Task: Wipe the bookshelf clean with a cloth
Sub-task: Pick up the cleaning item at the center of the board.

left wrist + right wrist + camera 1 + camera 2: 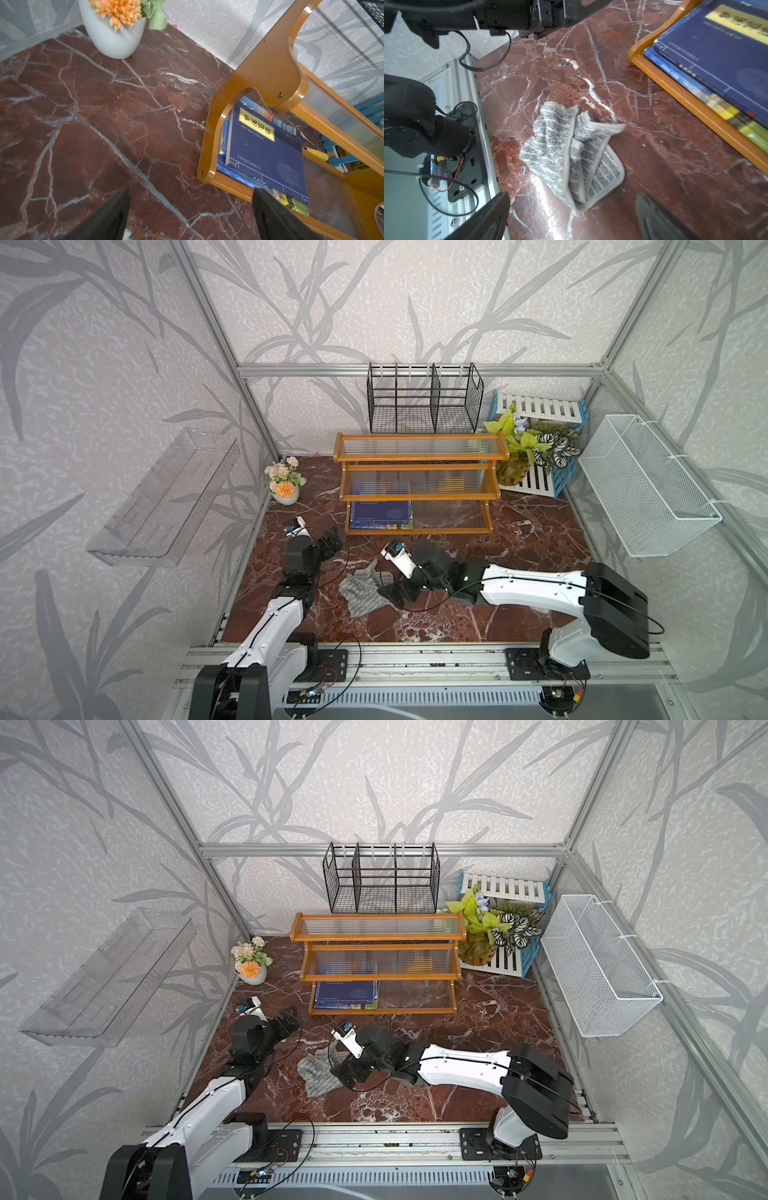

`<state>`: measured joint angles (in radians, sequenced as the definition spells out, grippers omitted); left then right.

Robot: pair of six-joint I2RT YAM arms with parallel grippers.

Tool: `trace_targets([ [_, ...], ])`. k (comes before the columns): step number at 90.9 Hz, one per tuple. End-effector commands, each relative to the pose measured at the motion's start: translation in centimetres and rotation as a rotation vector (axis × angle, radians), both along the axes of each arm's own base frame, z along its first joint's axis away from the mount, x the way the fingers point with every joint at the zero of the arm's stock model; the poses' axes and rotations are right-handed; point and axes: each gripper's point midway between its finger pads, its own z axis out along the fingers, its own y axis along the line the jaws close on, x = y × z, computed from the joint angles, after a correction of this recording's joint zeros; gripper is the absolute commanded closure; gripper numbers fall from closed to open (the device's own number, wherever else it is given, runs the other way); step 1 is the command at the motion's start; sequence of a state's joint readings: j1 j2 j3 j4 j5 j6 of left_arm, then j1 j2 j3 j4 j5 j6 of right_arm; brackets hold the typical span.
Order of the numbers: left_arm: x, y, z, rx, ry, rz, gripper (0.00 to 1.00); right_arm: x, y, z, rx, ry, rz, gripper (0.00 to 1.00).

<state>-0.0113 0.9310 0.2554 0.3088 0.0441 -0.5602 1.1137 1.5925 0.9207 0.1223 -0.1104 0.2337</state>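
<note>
While right arm [532, 585] stretches low across the red-marble worktop [519, 556], right end effector [572, 196] sits jaws apart at the crumpled cloth [566, 149], which lies before the bookshelf [419, 481]; left end effector [192, 191] apart too, empty, near its left end.

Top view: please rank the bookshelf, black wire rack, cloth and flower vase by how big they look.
In a top view, largest to smallest:
1. bookshelf, clearly the widest.
2. black wire rack, narrower.
3. cloth and flower vase look nearly alike, so I would not rank them.
</note>
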Motion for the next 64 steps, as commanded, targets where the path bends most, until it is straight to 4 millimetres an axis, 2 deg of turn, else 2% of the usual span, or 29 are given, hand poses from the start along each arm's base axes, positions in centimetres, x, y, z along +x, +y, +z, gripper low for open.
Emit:
trace_targets([
  [1,-0.1,-0.2,0.5,-0.054,-0.041,0.008,0.04,0.1,3.0,0.6,0.061,0.005,0.026,0.03],
  [4,-0.1,-0.2,0.5,-0.059,-0.042,0.011,0.04,0.2,3.5,0.6,0.061,0.005,0.030,0.03],
  [6,-0.2,-0.2,0.4,-0.064,-0.041,0.012,0.04,0.3,3.8,-0.6,0.041,0.014,0.030,0.03],
  [10,-0.2,-0.2,0.2,-0.073,-0.040,0.013,0.04,0.5,4.4,-1.6,0.023,0.024,0.031,0.03],
  [29,-0.2,-0.3,-0.1,-0.097,-0.035,0.013,0.04,1.0,6.6,-4.3,-0.043,0.066,0.058,0.06],
  [42,0.0,-0.1,0.1,-0.101,-0.040,0.016,0.03,0.7,6.5,-6.8,-0.088,0.121,0.051,0.12],
  [64,0.3,0.0,0.3,-0.115,-0.046,0.014,0.01,0.0,6.0,-9.7,-0.154,0.210,0.040,0.26],
])
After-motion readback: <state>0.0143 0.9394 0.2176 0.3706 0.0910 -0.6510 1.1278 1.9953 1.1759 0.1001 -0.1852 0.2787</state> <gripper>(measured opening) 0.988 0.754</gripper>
